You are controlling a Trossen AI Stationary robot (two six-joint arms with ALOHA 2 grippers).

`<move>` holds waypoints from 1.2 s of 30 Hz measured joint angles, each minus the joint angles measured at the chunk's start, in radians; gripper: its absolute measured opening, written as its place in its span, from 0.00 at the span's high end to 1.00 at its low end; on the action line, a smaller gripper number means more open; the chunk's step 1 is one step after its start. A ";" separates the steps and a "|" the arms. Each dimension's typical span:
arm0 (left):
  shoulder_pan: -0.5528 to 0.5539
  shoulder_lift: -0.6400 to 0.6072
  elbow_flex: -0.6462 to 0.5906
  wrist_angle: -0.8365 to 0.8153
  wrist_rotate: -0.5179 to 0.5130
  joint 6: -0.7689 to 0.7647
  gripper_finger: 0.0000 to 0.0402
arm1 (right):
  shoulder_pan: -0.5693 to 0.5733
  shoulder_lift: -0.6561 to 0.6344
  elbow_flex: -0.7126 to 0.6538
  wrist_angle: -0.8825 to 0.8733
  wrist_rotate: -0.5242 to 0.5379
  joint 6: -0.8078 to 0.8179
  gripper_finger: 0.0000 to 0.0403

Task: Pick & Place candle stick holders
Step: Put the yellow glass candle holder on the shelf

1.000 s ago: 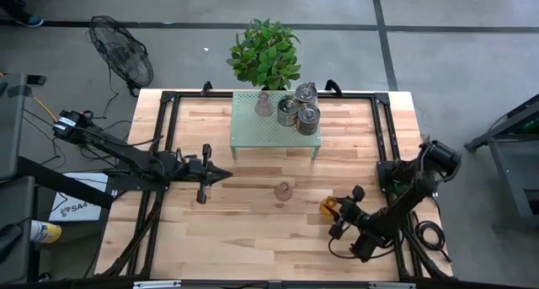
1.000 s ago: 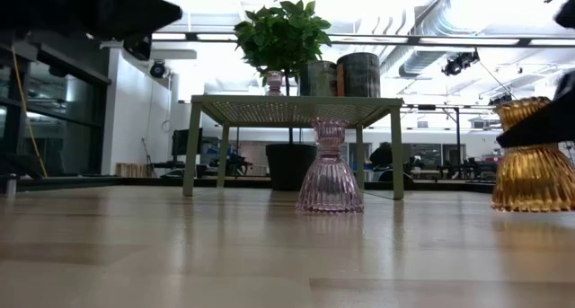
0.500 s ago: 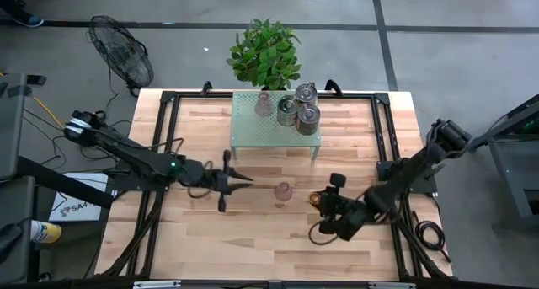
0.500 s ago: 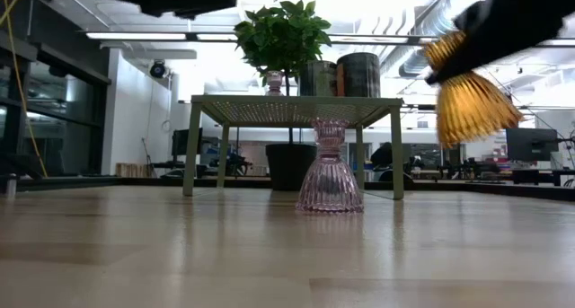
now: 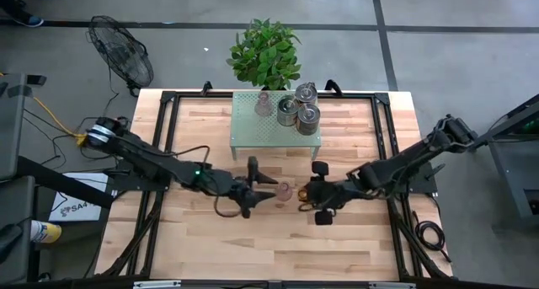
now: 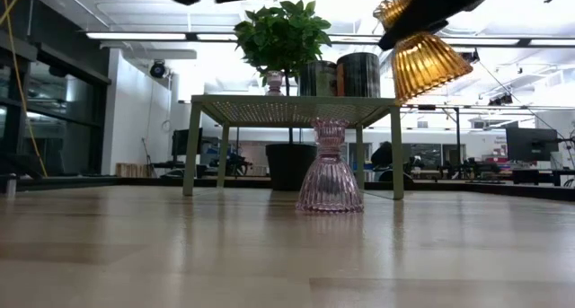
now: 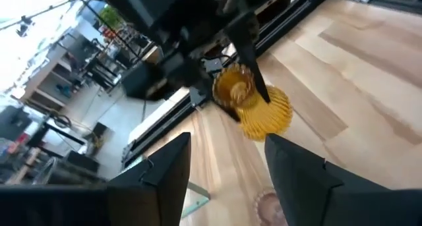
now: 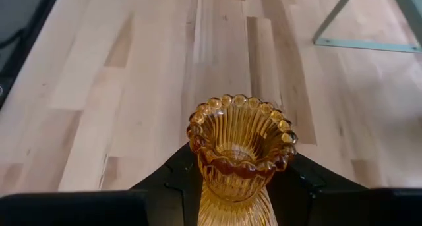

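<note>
An amber glass candle stick holder (image 6: 422, 57) hangs tilted above the table's middle, with my right gripper (image 5: 315, 194) shut on it. Just left of it a pale pink holder (image 5: 284, 190) stands on its flared base on the wood (image 6: 330, 169). My left gripper (image 5: 269, 188) hovers open beside and above the pink holder, whose top (image 7: 267, 203) shows low between the fingers. On the green perforated shelf (image 5: 253, 131) at the far middle stand another pink holder (image 5: 263, 104) and three silver ones (image 5: 305, 104). My right gripper pinches the amber holder's narrow waist (image 8: 232, 186) between its two fingers, just below the beaded cup rim (image 8: 241, 137). The fingers come from the table's right. The holder is lifted clear of the table and tilted, its flared base (image 6: 429, 64) pointing down and sideways.
A potted plant (image 5: 264, 53) stands beyond the table's far edge behind the shelf. Black frame rails (image 5: 165, 120) run along the table's left, right and far sides. Bare wood (image 5: 278, 238) lies toward the near edge.
My right gripper has lifted the amber holder off the table, carried it toward the table's left and tipped it. My left gripper has travelled toward the table's right, up to the pink holder, and has opened. The pink holder has stayed in place.
</note>
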 joint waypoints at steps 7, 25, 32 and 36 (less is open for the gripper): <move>0.000 0.101 0.146 -0.124 -0.012 0.039 0.52 | -0.051 0.000 0.000 0.027 -0.120 -0.031 0.68; 0.000 0.241 0.307 -0.193 0.015 0.134 0.52 | -0.098 0.000 0.000 0.088 -0.257 -0.069 0.68; 0.001 0.259 0.310 -0.197 0.039 0.144 0.53 | -0.098 0.000 0.000 0.100 -0.256 -0.084 0.68; 0.001 0.257 0.311 -0.195 0.040 0.144 0.56 | -0.098 0.000 0.000 0.101 -0.256 -0.084 0.68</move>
